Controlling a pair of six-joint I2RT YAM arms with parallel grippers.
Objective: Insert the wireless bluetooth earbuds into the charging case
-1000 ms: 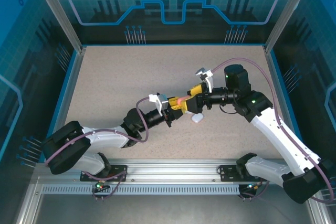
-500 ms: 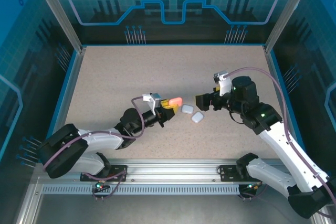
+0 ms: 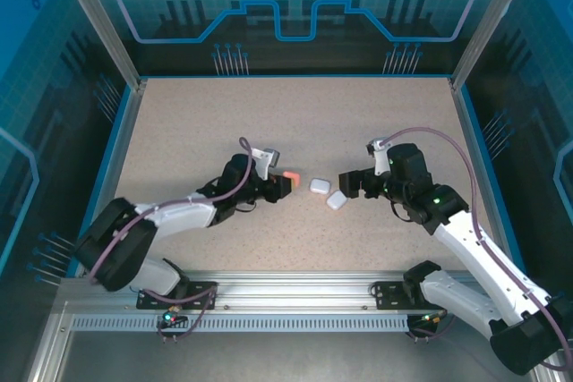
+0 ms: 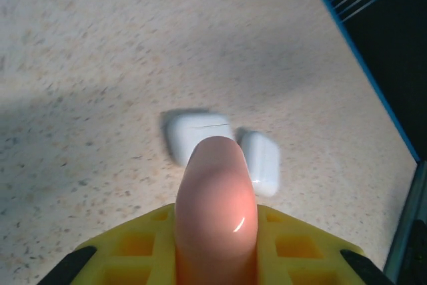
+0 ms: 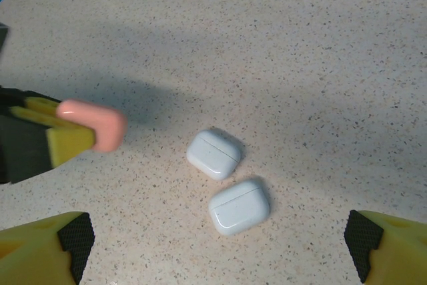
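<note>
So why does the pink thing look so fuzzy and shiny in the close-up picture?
Left wrist view: the pink case sits very near the lens, so it's soft, with a small bright glint on it; the two white cases behind look a bit smeared. Right wrist view: those cases are crisp, and a wide soft shadow crosses the table.

A speckled beige tabletop [image 3: 197, 123] lies under soft, even light — blue translucent circuit-printed wall panels [image 3: 295, 6] close it in. Silver aluminium posts [image 3: 98, 20] stand at the corners.
</note>
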